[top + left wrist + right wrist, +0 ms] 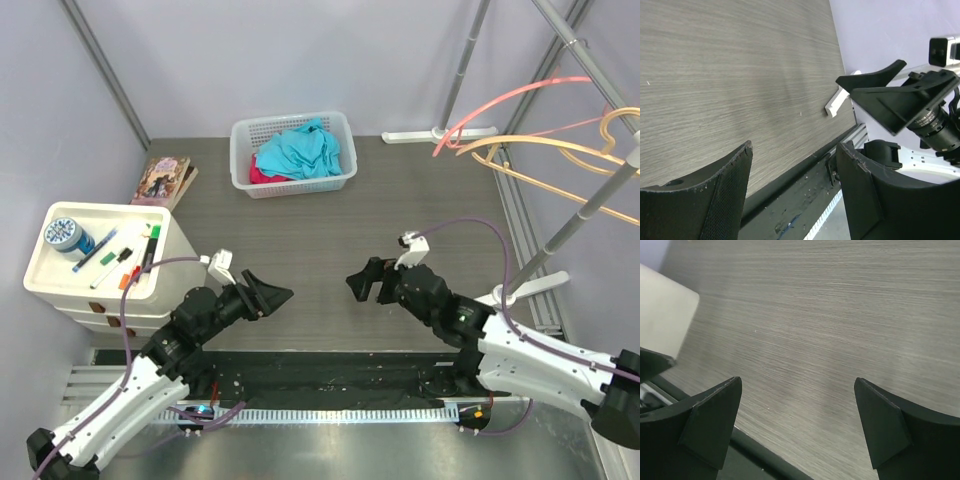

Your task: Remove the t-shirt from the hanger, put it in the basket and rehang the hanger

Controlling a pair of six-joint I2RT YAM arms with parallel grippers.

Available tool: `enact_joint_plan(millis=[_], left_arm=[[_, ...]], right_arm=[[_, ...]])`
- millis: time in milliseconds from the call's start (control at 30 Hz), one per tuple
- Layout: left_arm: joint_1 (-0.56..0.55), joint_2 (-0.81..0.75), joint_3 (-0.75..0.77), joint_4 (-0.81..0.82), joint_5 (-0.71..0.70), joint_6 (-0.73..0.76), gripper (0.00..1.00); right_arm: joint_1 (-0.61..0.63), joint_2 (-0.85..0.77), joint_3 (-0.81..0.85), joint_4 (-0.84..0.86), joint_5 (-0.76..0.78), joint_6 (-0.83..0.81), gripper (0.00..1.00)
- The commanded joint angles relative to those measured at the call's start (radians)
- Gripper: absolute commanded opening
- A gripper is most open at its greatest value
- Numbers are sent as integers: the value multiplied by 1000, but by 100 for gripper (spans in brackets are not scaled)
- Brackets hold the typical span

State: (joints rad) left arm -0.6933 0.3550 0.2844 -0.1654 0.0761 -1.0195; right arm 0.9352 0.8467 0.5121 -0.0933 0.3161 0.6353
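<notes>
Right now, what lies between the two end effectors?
Nothing: bare tabletop separates the left end effector and right end effector, per the top external view.

Open tabletop (pixel 320 220) ahead; basket (pixel 300 186) and rack (pixel 580 215) bound it.

Grey wood-grain table (pixel 330 200), pale lilac walls (pixel 300 60), white drawer unit (pixel 90 300)

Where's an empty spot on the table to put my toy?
Bare table lies between the basket, the left gripper and the right gripper, and right of the basket toward the hangers. The white tray at left is crowded with pens and a round tub.
</notes>
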Motion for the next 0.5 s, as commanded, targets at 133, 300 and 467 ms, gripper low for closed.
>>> enact_joint_plan(millis=[133,300,467], left_arm=[[-2,-25,-138,207,42,-77,67],[-2,-108,-205,215,34,-114,68],[-2,-209,-278,182,24,-157,68]], right_arm=[[2,-195,-277,213,87,233,99],[2,-267,-432,372,84,344,99],[2,-360,-598,507,93,437,99]])
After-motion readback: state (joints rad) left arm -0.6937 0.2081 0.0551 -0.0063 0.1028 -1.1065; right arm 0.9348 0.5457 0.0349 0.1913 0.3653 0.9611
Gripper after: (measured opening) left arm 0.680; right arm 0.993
